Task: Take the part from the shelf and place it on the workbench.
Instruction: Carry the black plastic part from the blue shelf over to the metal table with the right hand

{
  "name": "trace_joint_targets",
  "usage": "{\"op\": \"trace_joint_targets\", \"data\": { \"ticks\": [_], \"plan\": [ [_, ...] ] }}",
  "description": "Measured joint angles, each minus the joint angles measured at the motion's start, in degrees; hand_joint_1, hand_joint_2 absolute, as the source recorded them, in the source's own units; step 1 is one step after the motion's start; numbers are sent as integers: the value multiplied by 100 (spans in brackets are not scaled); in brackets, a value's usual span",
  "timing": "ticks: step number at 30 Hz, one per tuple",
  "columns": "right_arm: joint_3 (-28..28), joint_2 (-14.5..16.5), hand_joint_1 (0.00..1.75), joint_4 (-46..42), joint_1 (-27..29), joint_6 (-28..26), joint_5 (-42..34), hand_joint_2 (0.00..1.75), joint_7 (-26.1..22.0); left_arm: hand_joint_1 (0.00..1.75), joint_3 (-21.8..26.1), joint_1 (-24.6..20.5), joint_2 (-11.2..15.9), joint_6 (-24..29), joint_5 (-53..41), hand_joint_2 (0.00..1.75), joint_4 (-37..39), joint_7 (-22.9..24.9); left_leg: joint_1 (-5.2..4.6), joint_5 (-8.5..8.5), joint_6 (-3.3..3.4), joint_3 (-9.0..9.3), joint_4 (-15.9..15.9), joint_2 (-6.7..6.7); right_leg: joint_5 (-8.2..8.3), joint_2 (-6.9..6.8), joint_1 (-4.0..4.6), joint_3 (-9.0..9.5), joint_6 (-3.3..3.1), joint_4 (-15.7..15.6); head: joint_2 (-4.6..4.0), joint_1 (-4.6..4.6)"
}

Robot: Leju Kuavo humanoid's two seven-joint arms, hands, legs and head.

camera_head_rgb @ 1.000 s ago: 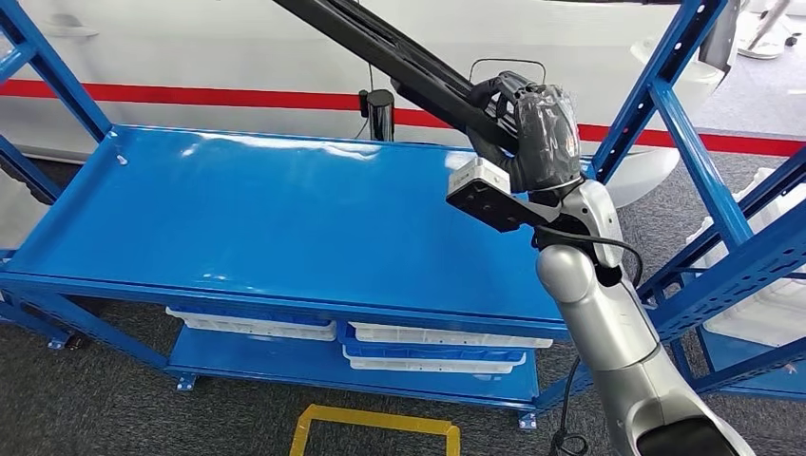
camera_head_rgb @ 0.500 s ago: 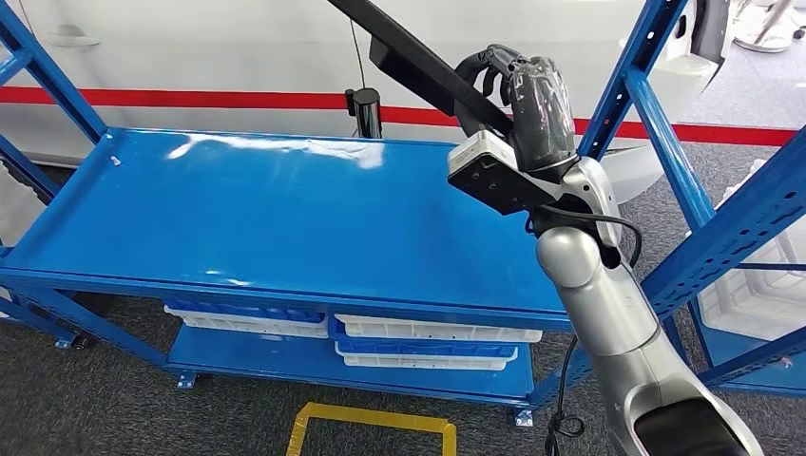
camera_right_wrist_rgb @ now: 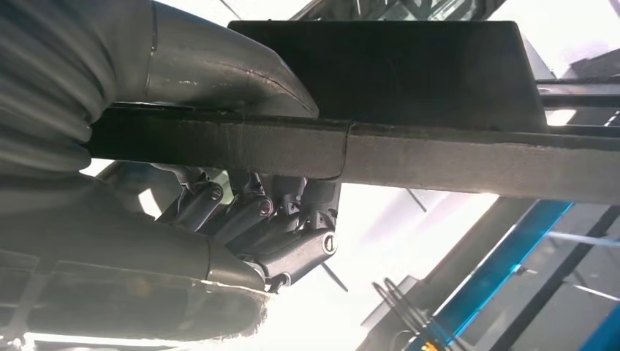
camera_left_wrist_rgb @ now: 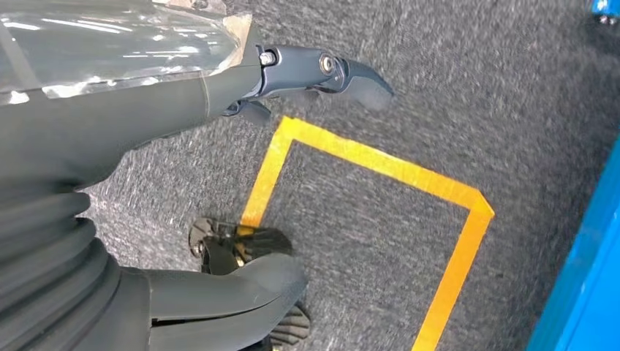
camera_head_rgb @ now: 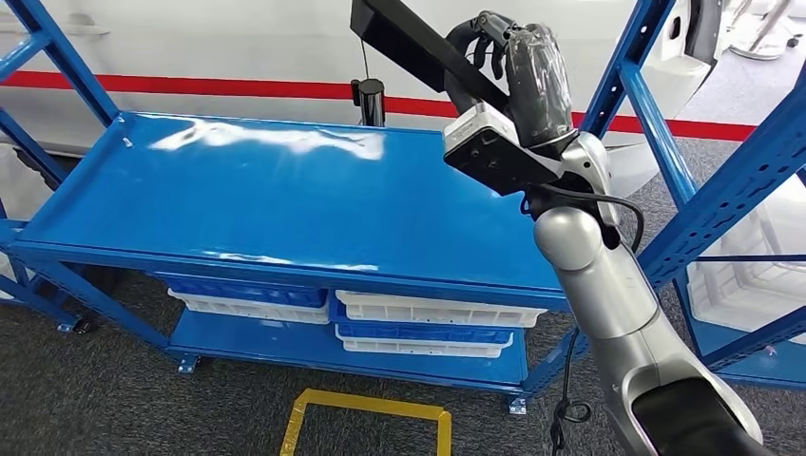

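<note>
1. Right hand (camera_head_rgb: 508,57) is wrapped round the part (camera_head_rgb: 409,43), a long, flat, matte black bar, held high above the workbench (camera_head_rgb: 285,204).
2. Left hand (camera_left_wrist_rgb: 219,183) hangs over carpet, fingers apart, holding nothing.
3. Risk: the bar's long overhang could lever out of the grip or strike the blue upright (camera_head_rgb: 618,90).
4. Workbench top is glossy blue steel; a dropped bar would likely skid.

Part (camera_head_rgb: 418,52) in right robot hand (camera_head_rgb: 518,66) above workbench (camera_head_rgb: 285,209) rear-right corner; trays (camera_head_rgb: 432,323) on shelf below.

glossy blue metal workbench (camera_head_rgb: 285,204), seemingly matt black part (camera_head_rgb: 418,52)
</note>
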Motion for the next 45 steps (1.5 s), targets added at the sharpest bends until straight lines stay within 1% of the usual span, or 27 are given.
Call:
{"op": "trace_joint_targets", "data": {
  "ticks": [2, 4, 6, 7, 8, 10, 12, 14, 16, 18, 20, 21, 22, 23, 25, 27, 28, 30, 31, 32, 34, 36, 38, 40, 42, 43, 45],
  "plan": [
    [14, 2, 175, 7, -25, -2, -29, 175, 15, 0, 1, -15, -3, 1, 16, 175, 0, 0, 23, 151, 63, -88, -73, 23, -305, -4, 9, -163, -35, 332, 0, 14],
    [22, 7, 175, 17, -47, -3, -57, 175, 31, 0, 2, -25, -3, 2, 32, 175, 0, 3, 12, 269, 94, -237, -75, 31, -764, -4, -4, -386, -79, 1052, 0, 25],
    [26, 8, 175, 31, -53, -3, -74, 175, 52, 0, 2, -25, -7, 2, 39, 175, 0, 11, 12, 376, 83, -387, -69, 35, -927, -5, -19, -441, -19, 1553, 0, 25],
    [28, 9, 175, 36, -58, -3, -82, 175, 66, 0, 2, -25, -9, 2, 41, 175, 0, 18, 15, 427, 68, -461, -61, 36, -856, -5, -28, -325, 47, 1511, 0, 25],
    [31, 10, 175, 40, -66, -3, -89, 175, 75, 0, 2, -25, -10, 2, 44, 175, 0, 22, 22, 474, 47, -529, -45, 37, -736, -7, -40, -105, 113, 1261, 0, 23],
    [35, 16, 175, 43, -91, -3, -105, 175, 83, 0, 2, -27, -6, 5, 50, 175, -1, 28, 25, 546, -11, -660, 17, 35, -621, -7, -47, 460, 172, 458, 0, 26],
    [35, 22, 175, 45, -107, -3, -124, 175, 87, 0, 1, -29, 2, 23, 52, 175, -2, 28, 9, 617, -75, -742, 69, 31, -677, 0, -14, 754, 122, -32, 0, 26],
    [33, 21, 175, 52, -104, -3, -145, 175, 96, 0, 0, -24, 16, 56, 55, 175, -2, 30, 2, 698, -125, -783, 80, 21, -662, 2, -9, 722, 32, -79, 0, 25],
    [32, 21, 175, 64, -99, -3, -162, 175, 103, 0, 0, -20, 39, 90, 69, 175, -1, 34, 23, 564, -179, -869, 188, 7, -573, -8, -48, 644, -99, -75, 0, 22],
    [28, 25, 175, 74, -93, -4, -167, 175, 107, 0, 0, -19, 50, 109, 83, 175, 0, 39, 58, 68, -252, -1056, 688, -3, -453, -16, -56, 536, -211, -76, 0, 13],
    [23, 25, 175, 80, -77, -7, -168, 175, 108, 0, 0, -20, 50, 113, 85, 175, 0, 44, 85, -382, -305, -1248, 1426, -5, -334, -17, -39, 393, -247, -72, 0, 8],
    [22, 24, 175, 84, -66, -7, -169, 175, 108, 0, 0, -20, 50, 113, 85, 175, 0, 46, 96, -441, -316, -1268, 1664, -4, -277, -16, -31, 320, -246, -70, 0, 8],
    [22, 23, 175, 88, -54, -8, -169, 175, 108, 0, 0, -21, 50, 113, 85, 175, 0, 47, 103, -389, -315, -1197, 1724, -4, -220, -15, -26, 251, -238, -69, 0, 7],
    [21, 23, 175, 90, -46, -9, -173, 175, 108, 0, 0, -22, 50, 114, 85, 175, 0, 48, 107, -263, -302, -1019, 1579, -5, -165, -13, -23, 185, -225, -68, 0, 8],
    [9, 22, 175, 92, -37, -16, -218, 175, 98, 0, 0, -35, 55, 132, 86, 175, -2, 48, 101, -76, -248, -435, 850, -16, -66, -7, -16, 83, -184, -68, 0, 5],
    [-18, 16, 175, 91, -25, -33, -327, 175, 52, 0, -1, -54, 62, 172, 91, 175, -3, 48, 68, -105, -188, 2, 202, -33, 22, -11, -7, 29, -113, -73, 0, 13],
    [-33, 14, 175, 91, -8, -45, -398, 175, 15, 0, -1, -58, 67, 194, 96, 175, -3, 45, 41, -140, -156, 72, 59, -38, 69, -17, -12, 13, -72, -84, 0, 15],
    [-66, 0, 175, 92, 58, -66, -560, 175, -69, 0, -1, -50, 74, 233, 113, 175, -2, 35, 16, -42, -66, 37, -18, -21, 149, -25, -18, -14, 13, -108, 0, 19],
    [-88, -13, 175, 93, 103, -73, -632, 175, -101, 0, 1, -46, 78, 255, 125, 175, -1, 27, 15, 38, -14, -3, -58, -8, 93, -23, -14, -64, 22, -64, 0, 19],
    [-109, -29, 175, 95, 146, -78, -689, 175, -122, 0, 1, -44, 82, 273, 137, 175, -1, 20, 22, 132, 38, -60, -98, 8, -58, -20, -3, -141, 5, 73, 0, 30],
    [-140, -58, 175, 97, 220, -86, -752, 175, -142, 0, 2, -44, 89, 304, 155, 175, -1, 8, 17, 302, 99, -229, -130, 24, -574, -14, 5, -349, -81, 676, 0, 49],
    [-153, -78, 175, 108, 302, -88, -796, 175, -159, 0, 2, -39, 87, 320, 173, 175, -1, -2, 7, 453, 109, -425, -123, 34, -904, -13, 2, -459, -79, 1363, 0, 58],
    [-156, -86, 175, 131, 371, -89, -847, 175, -187, 0, 2, -37, 77, 333, 191, 175, 0, -14, 4, 603, 94, -625, -116, 42, -820, -14, 2, -279, 31, 1490, 0, 58],
    [-157, -87, 175, 156, 396, -89, -890, 175, -212, 0, 2, -36, 67, 351, 201, 175, -1, -26, -1, 748, 56, -805, -100, 44, -656, -16, 2, 284, 106, 879, 0, 57],
    [-160, -85, 175, 173, 395, -90, -923, 175, -229, 0, 2, -36, 60, 382, 204, 175, -2, -31, -20, 876, 2, -927, -68, 42, -735, -8, 23, 871, 64, 56, 0, 57],
    [-161, -84, 175, 182, 399, -93, -939, 175, -234, 0, 2, -35, 59, 398, 205, 175, -2, -32, -27, 933, -26, -956, -58, 42, -799, 0, 34, 1008, 25, -179, 0, 54],
    [-160, -81, 175, 214, 415, -98, -965, 175, -242, 0, 2, -27, 57, 415, 208, 175, -1, -33, -18, 1030, -80, -988, -62, 35, -787, 3, 17, 974, -56, -252, 0, 43]
  ]
}}
